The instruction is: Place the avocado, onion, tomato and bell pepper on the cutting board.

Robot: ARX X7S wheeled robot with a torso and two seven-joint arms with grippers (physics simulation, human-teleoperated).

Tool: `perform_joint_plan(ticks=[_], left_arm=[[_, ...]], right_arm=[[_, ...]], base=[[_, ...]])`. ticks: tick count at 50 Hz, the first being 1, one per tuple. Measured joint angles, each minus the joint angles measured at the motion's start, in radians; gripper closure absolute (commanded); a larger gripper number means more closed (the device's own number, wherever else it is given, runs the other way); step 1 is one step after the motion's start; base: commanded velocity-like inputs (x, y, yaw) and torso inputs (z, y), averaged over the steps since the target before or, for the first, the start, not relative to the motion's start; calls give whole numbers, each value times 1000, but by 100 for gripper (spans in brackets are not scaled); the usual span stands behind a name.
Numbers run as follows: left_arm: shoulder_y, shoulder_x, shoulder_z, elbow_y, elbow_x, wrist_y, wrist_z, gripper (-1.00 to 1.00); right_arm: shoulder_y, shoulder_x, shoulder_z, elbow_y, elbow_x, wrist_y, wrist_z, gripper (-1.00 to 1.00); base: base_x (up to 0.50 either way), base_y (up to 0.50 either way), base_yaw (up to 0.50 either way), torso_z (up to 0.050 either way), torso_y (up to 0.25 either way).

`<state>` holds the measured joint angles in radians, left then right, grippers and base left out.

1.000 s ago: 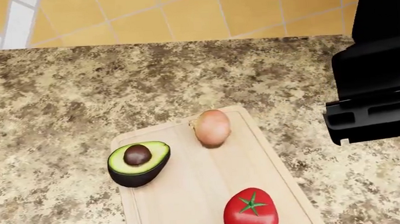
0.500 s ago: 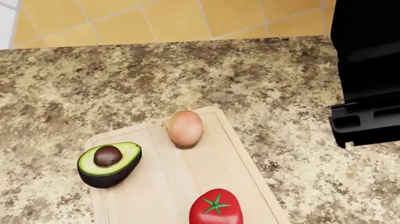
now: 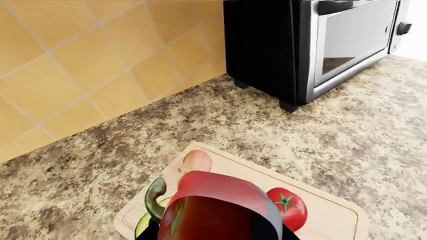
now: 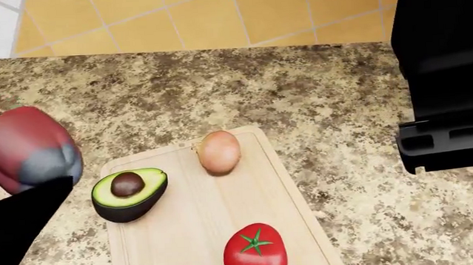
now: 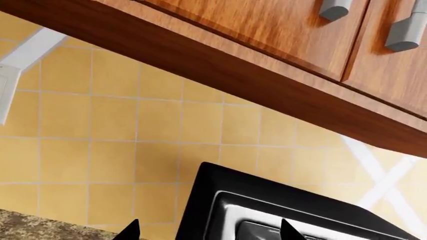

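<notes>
One lumpy, dull-red bell pepper [image 4: 28, 149]

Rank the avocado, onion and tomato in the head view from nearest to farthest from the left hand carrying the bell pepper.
From the left hand, holding the bell pepper:
1. Avocado, at the cutting board's left edge.
2. Onion, at the board's far end.
3. Tomato, at the board's near end, toward the right.

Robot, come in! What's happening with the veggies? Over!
Left gripper holds bell pepper, off the cutting board. Avocado, onion, tomato on board. Right gripper empty.
</notes>
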<state>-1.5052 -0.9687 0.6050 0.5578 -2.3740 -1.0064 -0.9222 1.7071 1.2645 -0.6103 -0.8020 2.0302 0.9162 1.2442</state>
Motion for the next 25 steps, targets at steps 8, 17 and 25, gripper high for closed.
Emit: perform_joint_plan(ticks=[8,17,25], left_arm=[[-31,72,88,-52,-34,-50,-9,100],[-47,135,163,-99,-35,-111,-4,100],[-41,183,206,-144,4,-165,20,100]], right_arm=[[-29,12,4,-7,-23,-16,-16,-100],[-43,16,6,-10,-34,-22,-22,-100],[-38,14,6,-8,-28,-16,-18,-100]], base=[[0,0,0,0,0],[0,0,0,0,0],[0,0,0,0,0]])
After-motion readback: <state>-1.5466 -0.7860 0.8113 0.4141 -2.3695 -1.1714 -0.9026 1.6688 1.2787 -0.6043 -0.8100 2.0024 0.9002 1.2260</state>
